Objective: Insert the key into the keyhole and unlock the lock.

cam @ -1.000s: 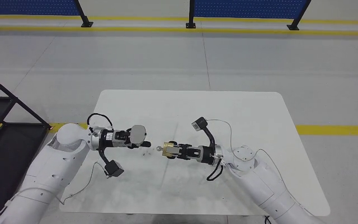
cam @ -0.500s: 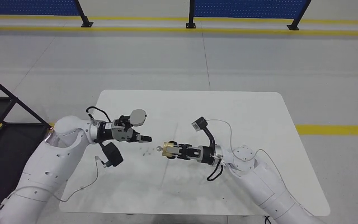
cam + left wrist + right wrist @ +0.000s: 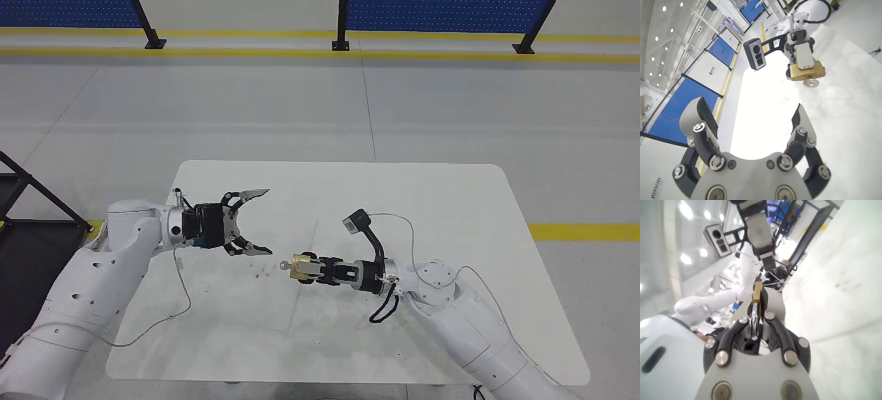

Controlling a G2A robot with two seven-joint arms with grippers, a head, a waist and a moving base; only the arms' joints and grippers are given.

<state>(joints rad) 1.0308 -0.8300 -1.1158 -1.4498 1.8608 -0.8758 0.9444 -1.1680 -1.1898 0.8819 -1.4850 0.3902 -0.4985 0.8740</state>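
A brass padlock [image 3: 301,267] hangs well above the white table [image 3: 440,200], and my right gripper [image 3: 318,269] is shut on it. In the left wrist view the padlock [image 3: 807,71] points its keyhole face at me, with a silver key [image 3: 810,83] sticking out of it. Seen from the right wrist, the padlock body [image 3: 757,292] and its steel shackle [image 3: 754,321] sit between the closed fingers. My left gripper [image 3: 257,220] is open with nothing in it, a short way to the left of the lock, jaws facing it. From its own wrist the left gripper [image 3: 751,115] shows two spread pads.
The table's front edge runs just below both arms. A black frame [image 3: 30,195] stands off the table's left side. Blue barrier panels [image 3: 440,12] line the floor far behind. A few small dark specks [image 3: 262,270] lie on the table between the grippers.
My left gripper has drawn back to the left, away from the key, rolled over and stayed wide open. The right gripper and padlock have stayed in place.
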